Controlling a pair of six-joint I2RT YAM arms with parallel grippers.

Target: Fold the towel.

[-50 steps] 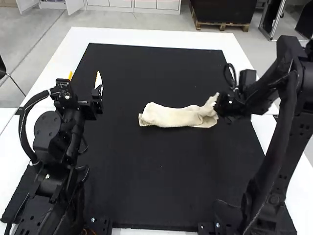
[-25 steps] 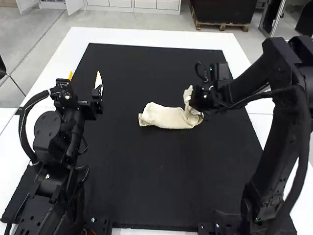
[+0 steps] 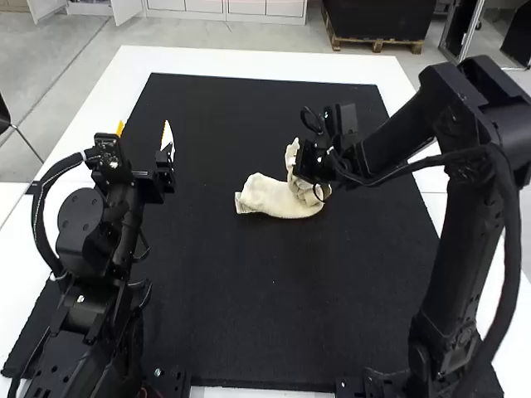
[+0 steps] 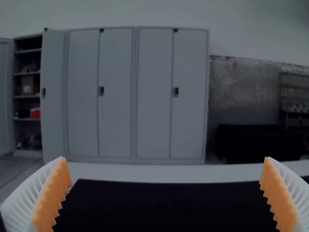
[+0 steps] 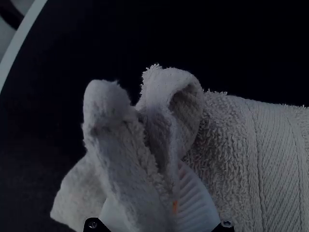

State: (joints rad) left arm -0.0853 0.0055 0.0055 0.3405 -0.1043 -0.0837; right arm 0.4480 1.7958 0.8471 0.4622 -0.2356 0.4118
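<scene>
In the high view the cream towel (image 3: 274, 197) lies as a narrow strip on the black mat, its right end lifted and bent back over the rest. My right gripper (image 3: 302, 166) is at that raised end, above the strip. The right wrist view shows the towel (image 5: 241, 159) bunched up around my right gripper (image 5: 169, 208), which is shut on the end part, with folds standing up over its white ribbed fingers. My left gripper (image 3: 145, 141) stands raised at the left, away from the towel; in the left wrist view that left gripper (image 4: 166, 193) is wide open and holds nothing.
The black mat (image 3: 249, 290) covers most of the white table (image 3: 249, 62). The right arm (image 3: 465, 224) reaches over the mat's right side, and the left arm stands over its left edge.
My right gripper has moved left, carrying the towel's right end with it and bending it up and over; the lying part is shorter. The left arm has kept still.
</scene>
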